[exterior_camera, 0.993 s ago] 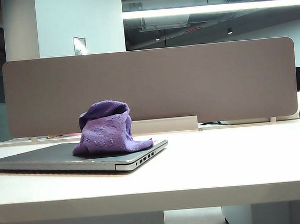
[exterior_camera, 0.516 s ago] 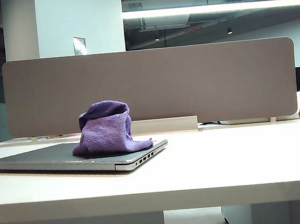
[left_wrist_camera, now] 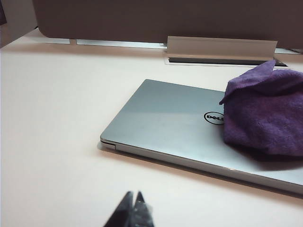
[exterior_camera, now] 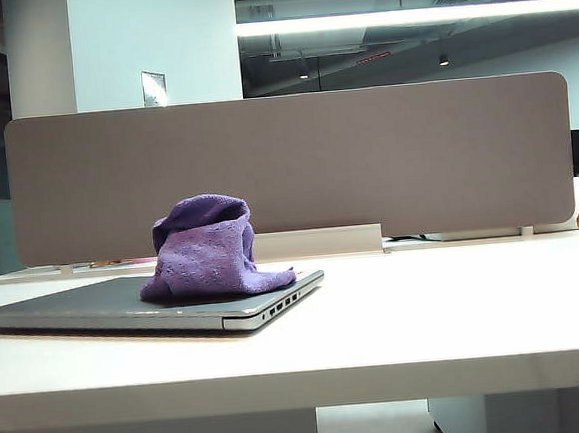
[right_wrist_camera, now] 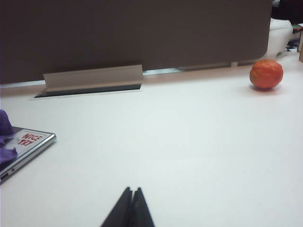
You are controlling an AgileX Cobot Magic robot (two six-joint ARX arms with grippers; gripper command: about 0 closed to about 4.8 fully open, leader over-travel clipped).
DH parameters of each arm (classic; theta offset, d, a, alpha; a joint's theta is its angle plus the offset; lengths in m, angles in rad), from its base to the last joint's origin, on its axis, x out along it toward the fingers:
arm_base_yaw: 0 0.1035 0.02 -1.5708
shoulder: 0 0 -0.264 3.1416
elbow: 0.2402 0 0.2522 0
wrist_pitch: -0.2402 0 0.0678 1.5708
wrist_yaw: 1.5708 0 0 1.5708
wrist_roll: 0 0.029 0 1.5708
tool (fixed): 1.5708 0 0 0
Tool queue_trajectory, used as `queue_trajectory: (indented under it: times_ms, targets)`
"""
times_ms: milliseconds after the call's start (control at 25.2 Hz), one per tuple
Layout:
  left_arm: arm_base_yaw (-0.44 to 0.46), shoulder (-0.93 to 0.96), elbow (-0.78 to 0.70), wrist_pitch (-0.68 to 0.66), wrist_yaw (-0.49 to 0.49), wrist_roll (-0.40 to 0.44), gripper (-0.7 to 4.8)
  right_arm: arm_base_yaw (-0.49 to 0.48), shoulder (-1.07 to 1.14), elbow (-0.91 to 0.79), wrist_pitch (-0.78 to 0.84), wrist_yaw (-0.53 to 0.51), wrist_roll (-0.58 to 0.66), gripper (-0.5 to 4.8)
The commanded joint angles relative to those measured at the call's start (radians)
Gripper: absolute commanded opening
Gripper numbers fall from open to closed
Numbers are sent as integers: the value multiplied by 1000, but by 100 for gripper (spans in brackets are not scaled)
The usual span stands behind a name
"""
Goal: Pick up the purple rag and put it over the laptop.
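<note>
Since the rag (exterior_camera: 209, 251) sits bunched on the laptop (exterior_camera: 106, 303), both end effectors, left (left_wrist_camera: 134, 204) and right (right_wrist_camera: 131, 198), rest closed, empty, low over the surface (exterior_camera: 448, 314).

Low frontal exterior; left wrist facing laptop (left_wrist_camera: 165, 123)

"DELL" on the laptop (left_wrist_camera: 161, 120) lid

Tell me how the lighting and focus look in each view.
Exterior view: sharp, bright ceiling light strip, purple rag evenly lit. Left wrist view: soft, pinkish cast, laptop lid shows mild sheen. Right wrist view: hazy, orange fruit slightly blurred.
</note>
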Motion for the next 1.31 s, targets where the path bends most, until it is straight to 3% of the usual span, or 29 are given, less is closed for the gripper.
queue_trajectory:
  times_ms: [40,1311]
  targets:
    - [-1,1,3,6,0,4,-6,2,-2,-23,23,3,-2,-8]
    - [-1,1,3,6,0,4,-6,2,-2,-42,18,54,-18,-8]
